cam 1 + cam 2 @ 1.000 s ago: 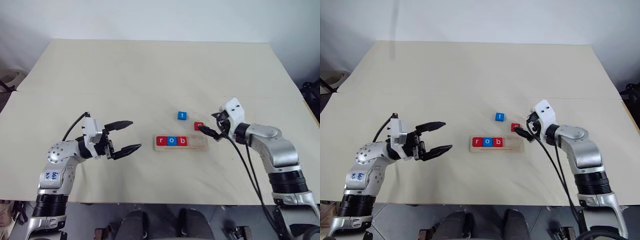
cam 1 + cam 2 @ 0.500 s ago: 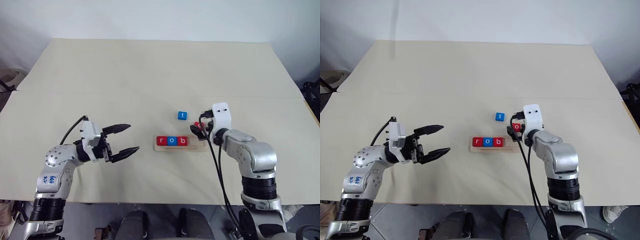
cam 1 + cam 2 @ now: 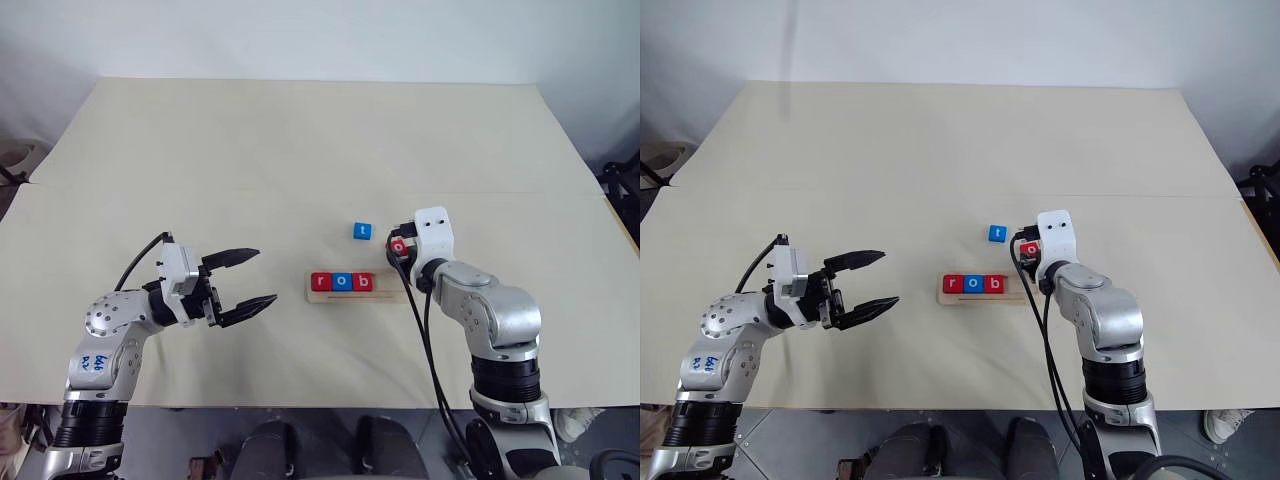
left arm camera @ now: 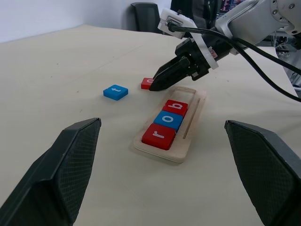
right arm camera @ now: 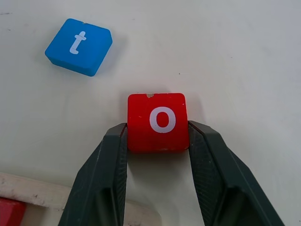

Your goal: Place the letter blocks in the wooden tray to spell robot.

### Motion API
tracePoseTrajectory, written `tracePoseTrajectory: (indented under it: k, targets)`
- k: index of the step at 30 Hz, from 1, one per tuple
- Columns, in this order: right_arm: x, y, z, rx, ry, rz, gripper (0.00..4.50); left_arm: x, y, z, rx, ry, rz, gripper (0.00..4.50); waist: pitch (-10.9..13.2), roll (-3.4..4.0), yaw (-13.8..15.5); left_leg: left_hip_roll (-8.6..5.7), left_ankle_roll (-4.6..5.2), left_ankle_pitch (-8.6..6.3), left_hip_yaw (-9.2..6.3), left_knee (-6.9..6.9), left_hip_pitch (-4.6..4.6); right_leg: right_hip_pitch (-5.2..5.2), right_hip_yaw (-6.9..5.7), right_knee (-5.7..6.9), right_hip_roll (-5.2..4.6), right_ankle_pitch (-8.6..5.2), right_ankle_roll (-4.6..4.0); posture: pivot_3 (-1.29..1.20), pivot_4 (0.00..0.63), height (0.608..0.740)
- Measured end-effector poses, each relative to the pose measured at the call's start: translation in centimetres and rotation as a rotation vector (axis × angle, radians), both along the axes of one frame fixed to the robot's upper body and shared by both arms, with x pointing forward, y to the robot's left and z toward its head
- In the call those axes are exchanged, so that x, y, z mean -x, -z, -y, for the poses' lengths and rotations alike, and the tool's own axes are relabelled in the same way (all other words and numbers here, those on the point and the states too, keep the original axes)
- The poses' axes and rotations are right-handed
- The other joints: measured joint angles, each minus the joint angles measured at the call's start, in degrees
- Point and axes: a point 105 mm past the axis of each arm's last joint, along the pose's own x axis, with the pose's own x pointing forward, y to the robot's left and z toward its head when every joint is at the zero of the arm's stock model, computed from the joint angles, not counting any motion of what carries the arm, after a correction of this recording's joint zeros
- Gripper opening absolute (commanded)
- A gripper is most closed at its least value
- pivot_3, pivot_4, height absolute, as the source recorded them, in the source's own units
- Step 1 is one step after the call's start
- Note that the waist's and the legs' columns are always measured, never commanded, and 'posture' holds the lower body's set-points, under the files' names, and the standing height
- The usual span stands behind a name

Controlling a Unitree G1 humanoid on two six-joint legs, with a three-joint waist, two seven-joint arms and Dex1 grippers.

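The wooden tray lies at the table's middle with a red r, a blue o and a red b in its left part. A blue t block rests on the table behind it. A red o block sits just behind the tray's right end, and my right gripper is shut on it, one finger pressed to each side. Well left of the tray, my left gripper hovers open and empty, pointing at it.
The pale tabletop stretches wide behind and to both sides of the tray. The right arm's black cables hang down over the table's near edge.
My right gripper swung left, tipped downward over the red o block and went from wide open to shut on its sides. The left gripper stayed where it was.
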Motion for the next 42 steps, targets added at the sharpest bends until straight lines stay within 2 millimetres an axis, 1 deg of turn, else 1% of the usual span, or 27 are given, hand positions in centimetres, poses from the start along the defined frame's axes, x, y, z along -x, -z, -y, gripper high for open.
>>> tracePoseTrajectory:
  k: [3,6,8,10,12,15,18,22,25,26,27,29,31,33,35,38,40,42]
  targets:
    - [0.0,0.0,0.7,0.015,0.007,0.004,1.45,-0.1,-0.1,0.1,0.002,0.005,0.002,4.50,0.00,0.00,0.17,-0.01,0.00,0.00,0.00,0.01,-0.01,0.00,0.00,-0.01,0.00,0.00,0.00,0.00,0.150,0.740]
    - [0.5,0.0,2.6,0.028,0.048,0.007,1.45,-0.2,-0.2,0.5,0.008,0.024,0.005,4.50,0.00,0.00,0.71,-0.02,0.01,0.00,-0.03,0.01,-0.05,0.00,-0.01,-0.02,-0.01,0.00,0.00,0.00,0.150,0.740]
    - [1.5,0.1,4.1,0.040,0.083,-0.001,1.45,-0.6,0.1,0.6,0.013,0.033,-0.012,4.50,0.00,0.00,0.67,-0.03,0.01,0.00,-0.01,0.00,-0.06,-0.02,-0.01,-0.03,-0.01,0.00,0.00,0.00,0.150,0.740]
    - [2.7,0.4,5.0,0.047,0.107,-0.011,1.45,-0.9,0.2,0.9,0.016,0.055,-0.024,4.50,0.00,0.00,0.61,-0.03,0.01,0.00,0.02,-0.04,-0.07,-0.05,-0.01,-0.06,0.00,0.00,0.00,0.00,0.150,0.740]
    - [3.6,0.5,5.4,0.049,0.119,-0.020,1.45,-1.2,0.2,1.2,0.017,0.075,-0.026,4.50,0.00,0.00,0.46,-0.02,0.00,0.00,0.08,-0.09,-0.06,-0.10,0.04,-0.05,0.00,0.00,0.00,0.00,0.150,0.740]
    - [5.6,1.0,6.1,0.053,0.144,-0.037,1.45,-1.5,0.0,1.8,0.022,0.108,-0.015,4.50,0.00,0.00,0.55,-0.02,-0.01,0.01,0.08,-0.19,-0.06,-0.15,0.04,-0.04,0.03,-0.01,-0.01,0.00,0.150,0.740]
    - [7.0,1.4,6.6,0.046,0.172,-0.048,1.45,-1.7,0.2,1.8,0.020,0.119,-0.026,4.50,0.00,-0.01,0.53,-0.03,-0.01,0.01,0.11,-0.19,-0.06,-0.15,0.07,-0.06,0.03,0.00,-0.01,0.00,0.150,0.740]
    - [7.5,1.6,6.2,0.001,0.186,-0.053,2.86,-1.7,0.6,2.1,0.016,0.140,-0.040,4.50,0.00,-0.01,0.52,-0.02,-0.02,0.01,0.10,-0.19,-0.06,-0.18,0.07,-0.03,0.03,-0.01,-0.01,0.00,0.150,0.740]
    - [7.7,1.6,6.0,-0.013,0.160,-0.064,3.91,-1.9,0.5,2.1,0.015,0.144,-0.041,4.50,0.00,-0.01,0.52,-0.03,-0.02,0.01,0.11,-0.19,-0.07,-0.18,0.09,-0.04,0.03,-0.01,-0.01,0.00,0.150,0.740]
    - [7.8,1.5,6.0,-0.011,0.136,-0.072,4.31,-1.9,0.4,2.1,0.014,0.147,-0.037,4.50,0.00,-0.01,0.52,-0.03,-0.01,0.01,0.11,-0.19,-0.08,-0.19,0.10,-0.05,0.03,-0.01,-0.01,0.00,0.150,0.740]
    - [7.8,1.3,6.1,-0.005,0.114,-0.076,4.46,-1.9,0.4,2.1,0.012,0.148,-0.036,4.50,0.00,-0.01,0.51,-0.04,-0.01,0.01,0.11,-0.19,-0.07,-0.19,0.11,-0.06,0.02,-0.01,-0.01,0.00,0.150,0.740]
    - [7.8,0.0,6.8,0.024,0.048,-0.055,4.46,-1.8,0.4,2.1,0.009,0.152,-0.036,4.50,0.00,-0.01,0.53,-0.04,0.00,0.00,0.12,-0.18,-0.09,-0.19,0.11,-0.08,0.02,-0.01,-0.01,0.00,0.150,0.740]
    - [7.8,-1.5,7.7,0.091,-0.037,-0.021,4.46,-1.8,0.4,2.0,0.006,0.150,-0.037,4.50,0.01,-0.02,0.65,-0.04,0.01,0.00,0.09,-0.19,-0.08,-0.16,0.09,-0.12,0.02,-0.01,-0.01,0.00,0.150,0.740]
    - [8.1,-2.3,8.5,0.166,-0.151,-0.003,4.46,-1.7,0.6,1.8,0.003,0.144,-0.041,4.50,0.02,-0.04,0.75,-0.06,0.03,-0.01,0.08,-0.24,-0.05,-0.08,0.06,-0.22,0.02,0.00,-0.01,0.00,0.150,0.740]
    - [8.8,-2.1,8.9,0.217,-0.314,-0.012,4.46,-1.6,0.8,1.7,0.005,0.137,-0.048,4.50,0.03,-0.05,0.70,-0.07,0.04,-0.02,0.07,-0.35,0.00,0.05,0.01,-0.44,0.03,0.01,0.02,0.00,0.150,0.740]
    - [9.8,-1.3,8.5,0.194,-0.583,-0.001,4.46,-1.6,1.0,1.5,0.008,0.122,-0.053,4.50,0.06,-0.11,0.64,-0.08,0.04,-0.01,0.06,-0.41,0.17,0.28,-0.04,-0.57,0.04,0.04,0.08,0.00,0.150,0.740]
    - [9.6,-1.2,9.1,0.223,-0.703,0.034,4.46,-1.7,0.9,1.5,0.010,0.112,-0.043,4.50,0.06,-0.11,0.47,-0.08,0.05,-0.01,0.09,-0.36,0.24,0.35,0.00,-0.56,0.03,0.06,0.11,0.00,0.150,0.740]
    - [8.7,-1.4,10.0,0.276,-0.785,0.079,4.46,-1.7,0.8,1.4,0.011,0.102,-0.035,4.50,0.06,-0.12,0.40,-0.06,0.05,-0.01,0.08,-0.25,0.25,0.36,-0.01,-0.51,0.03,0.06,0.11,0.00,0.150,0.740]
